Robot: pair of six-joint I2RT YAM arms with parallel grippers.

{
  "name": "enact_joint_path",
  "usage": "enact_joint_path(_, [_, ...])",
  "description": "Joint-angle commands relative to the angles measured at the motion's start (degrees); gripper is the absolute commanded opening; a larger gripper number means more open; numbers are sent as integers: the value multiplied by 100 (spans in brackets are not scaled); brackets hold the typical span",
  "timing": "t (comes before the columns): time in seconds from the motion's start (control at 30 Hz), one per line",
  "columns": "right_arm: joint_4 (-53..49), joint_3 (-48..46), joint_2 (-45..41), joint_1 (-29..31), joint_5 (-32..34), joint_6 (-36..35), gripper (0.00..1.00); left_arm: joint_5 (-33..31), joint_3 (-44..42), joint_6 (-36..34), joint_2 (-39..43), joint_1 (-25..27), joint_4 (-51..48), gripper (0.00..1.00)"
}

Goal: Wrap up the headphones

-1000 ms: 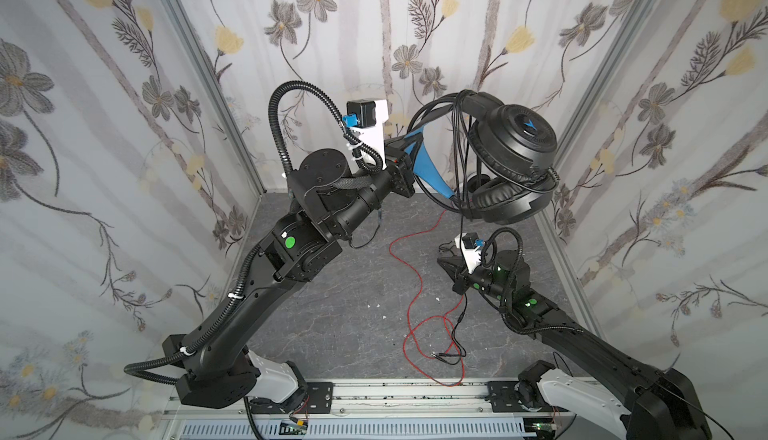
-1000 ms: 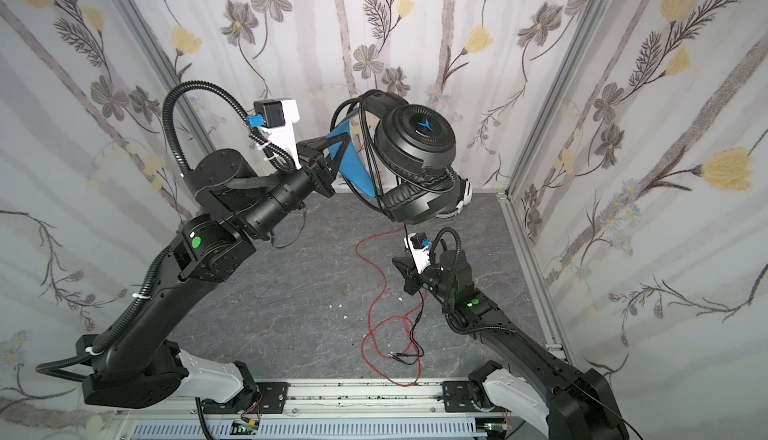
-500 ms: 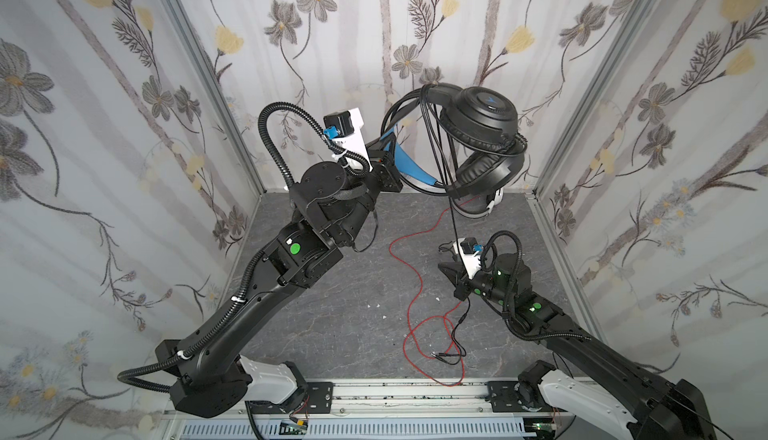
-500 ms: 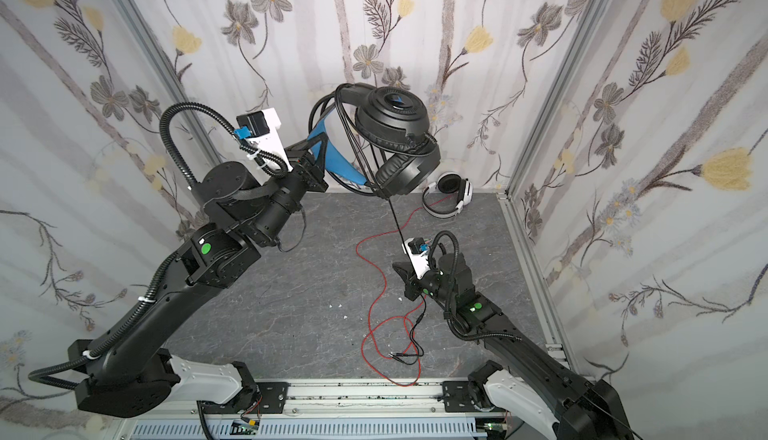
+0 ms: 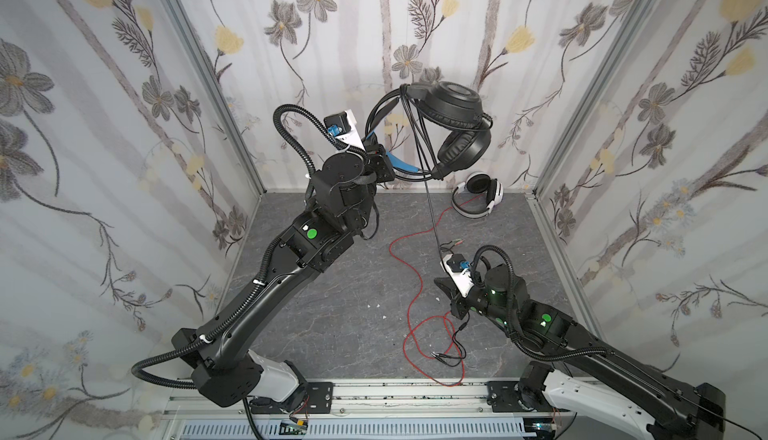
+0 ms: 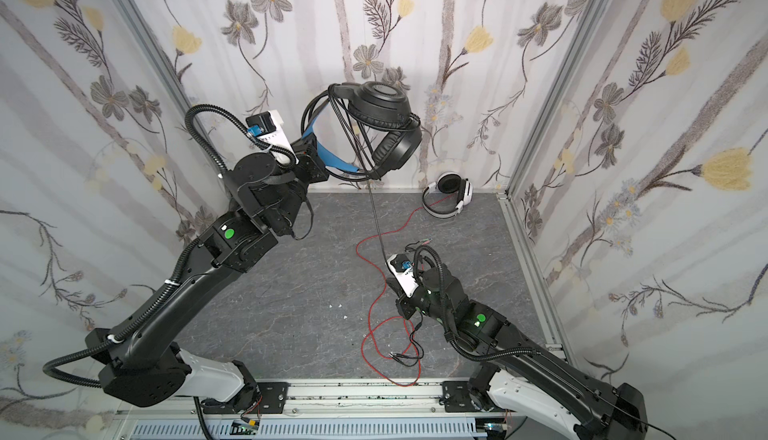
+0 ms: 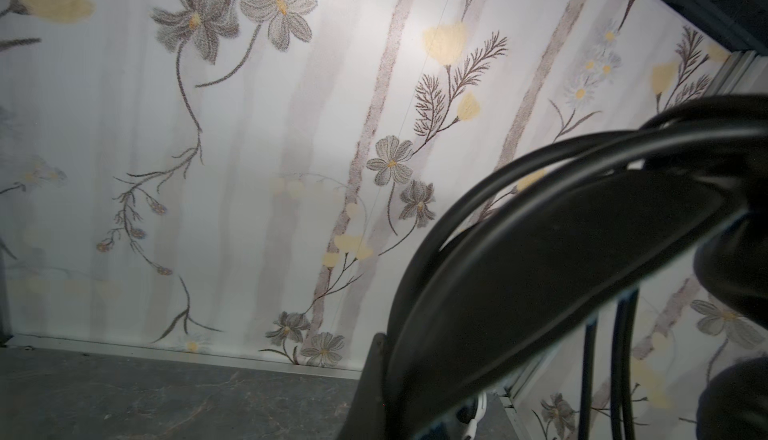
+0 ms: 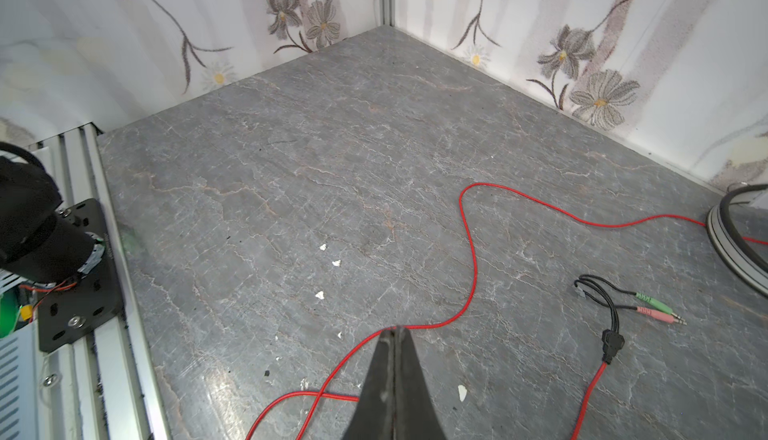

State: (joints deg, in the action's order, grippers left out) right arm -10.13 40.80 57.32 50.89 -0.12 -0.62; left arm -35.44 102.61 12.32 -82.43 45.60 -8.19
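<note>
left gripper (image 5: 386, 157) clamped on the blue inner band of the black headset (image 5: 453, 109), held high off the table (image 5: 332, 292) close to the back wall. the band runs roughly 9-to-3 o'clock in both top views, with the grip at the 9 end and both cups at the 3 end. several turns of black cable (image 5: 432, 213) already cross the band beside the cups, running 12-to-6

key relation: from the right gripper (image 8: 394, 336) the black headset lies at about 12 o'clock and well above. the free cable drops in a straight, taut-looking line from the turns to the right wrist. the right arm is nearer that loose length, so the next turn looks like its job: around the band the short way, the left arm only holding

right gripper jaws pressed together, low over the table. the wrist view shows only the tips, with nothing between them and the red cable (image 8: 471, 251) passing beneath. cannot tell whether the black cable is pinched further back. its plugs lie on the table at 6 o'clock from this gripper

white headset (image 5: 478, 195), black pads, rests on the table in the back right corner, 1 o'clock from the right gripper, with its red cable sprawled loose: not started

risk, judged: loose turns sliding along the band
</note>
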Motion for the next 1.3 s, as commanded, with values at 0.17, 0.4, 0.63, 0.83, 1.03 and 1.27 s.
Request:
enact_joint_path(0.17, [-878,1083,146,649,953,-614,0,-984,-266,-1117,-367,-53,4,0])
enact_joint_path(0.4, [-1450,2285,506,922,1529,-1204,0,-1023,-664,-1399,-586,-53,-345,0])
enact_joint_path(0.63, [-1713,3253,886,927,2201,-2001,0,-641,-841,-1611,-660,-30,-861,0])
enact_joint_path(0.83, [-1664,3705,1148,860,2954,-2901,0,565,-962,-2341,-674,76,-1784,0])
enact_joint_path(1.03, [-1628,3666,1307,543,3154,-3462,0,1687,-980,-2779,-513,139,-3167,0])
enact_joint_path(1.27, [-1486,3669,1368,57,2973,-3629,0,2851,-896,-2972,-153,244,-4474,0])
